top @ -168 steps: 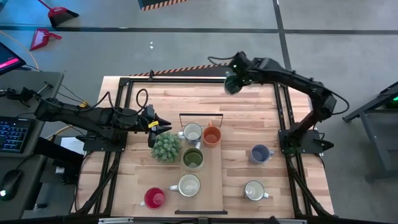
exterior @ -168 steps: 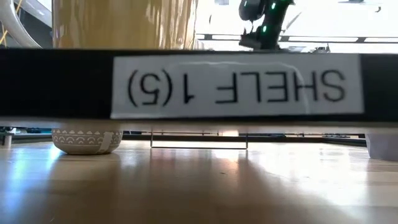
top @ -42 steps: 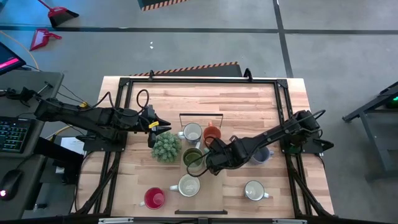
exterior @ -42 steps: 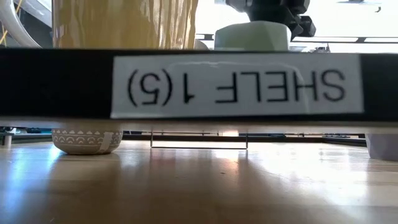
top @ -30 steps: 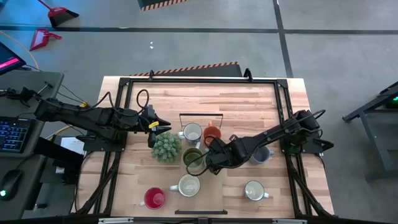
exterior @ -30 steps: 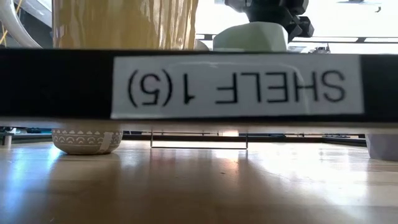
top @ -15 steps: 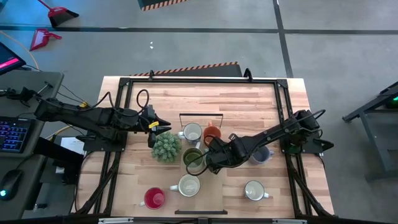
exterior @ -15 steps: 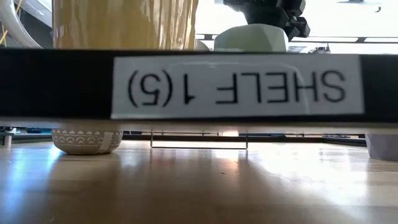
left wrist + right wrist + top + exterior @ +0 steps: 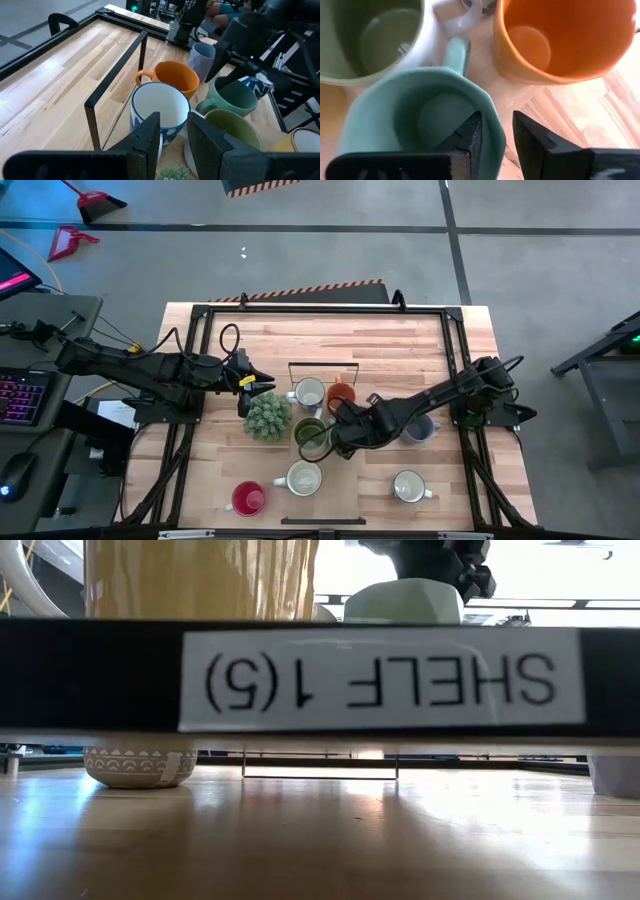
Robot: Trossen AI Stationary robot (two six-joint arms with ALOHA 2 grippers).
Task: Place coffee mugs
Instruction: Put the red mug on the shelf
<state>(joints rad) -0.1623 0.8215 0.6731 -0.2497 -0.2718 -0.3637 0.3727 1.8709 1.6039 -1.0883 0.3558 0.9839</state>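
— Counter (image 9: 400, 350) first: what do we have spread across it?

— We see a wooden counter inside a dark frame, with the left arm reaching in from one side and the right arm stretched low across the middle. A black shelf edge (image 9: 320, 675) with an upside-down label fills most of the low view.

— And the plant?

— We find the spiky green potted plant (image 9: 267, 416) just beside the left gripper (image 9: 258, 388), whose fingers (image 9: 147, 140) stand a little apart with nothing between them, pointing at the patterned mug (image 9: 160, 112).

— Where do the mugs sit?

— We count a tight cluster at the centre: the patterned mug, the orange mug (image 9: 341, 396), the olive green mug (image 9: 309, 434) and the teal green mug (image 9: 420, 117), which sits just beside the olive and orange ones. The blue-grey mug (image 9: 418, 427) stands off toward the right arm's side. Along the near edge we have the red mug (image 9: 248, 498) and two cream-white mugs (image 9: 304, 477), one close beside the red mug and the other well apart.

— What is the right gripper doing?

— We see the right gripper (image 9: 495, 132) over the teal green mug, one finger inside it and the other outside, straddling the wall. Its fingers (image 9: 530, 137) are slightly parted; we cannot tell whether they touch the rim.
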